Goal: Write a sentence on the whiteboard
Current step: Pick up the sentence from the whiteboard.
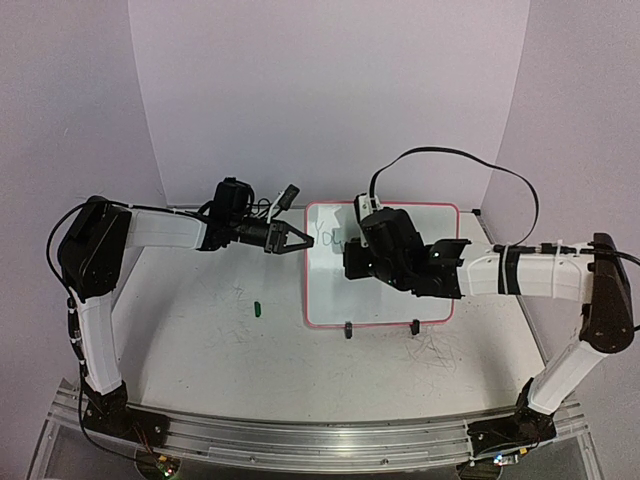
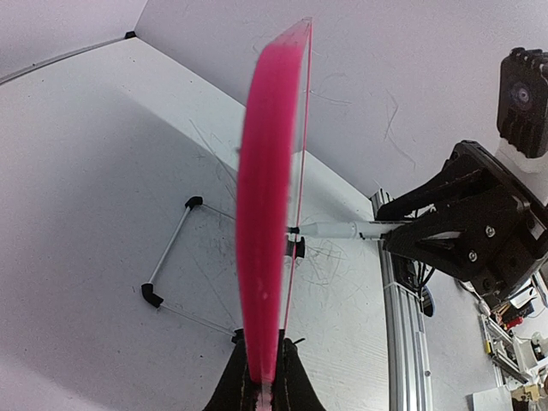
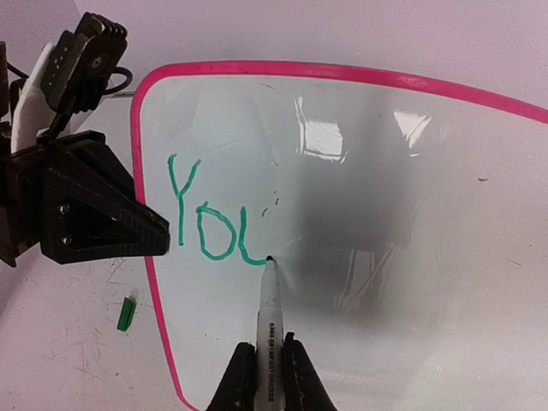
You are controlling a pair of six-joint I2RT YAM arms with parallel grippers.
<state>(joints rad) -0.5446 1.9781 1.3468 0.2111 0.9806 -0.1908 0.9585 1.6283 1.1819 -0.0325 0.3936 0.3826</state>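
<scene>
The whiteboard (image 1: 345, 295), white with a pink frame, stands on the table between the arms. My left gripper (image 1: 303, 243) is shut on its left edge; the left wrist view shows the pink rim (image 2: 267, 197) edge-on, running up from between the shut fingers (image 2: 265, 381). My right gripper (image 3: 268, 381) is shut on a white marker (image 3: 269, 312) whose tip touches the board. The sentence (image 3: 204, 221) stands as green "Yo" plus a partly drawn third letter, ending at the tip. Seen from above, the right gripper (image 1: 355, 262) hovers over the board beside the writing (image 1: 328, 237).
A small green marker cap (image 1: 257, 309) lies on the table left of the board. The board's two black feet (image 1: 348, 330) sit at its near edge. Its wire stand (image 2: 167, 257) reaches behind. Old scribbles mark the tabletop. An aluminium rail (image 1: 300, 435) runs along the near edge.
</scene>
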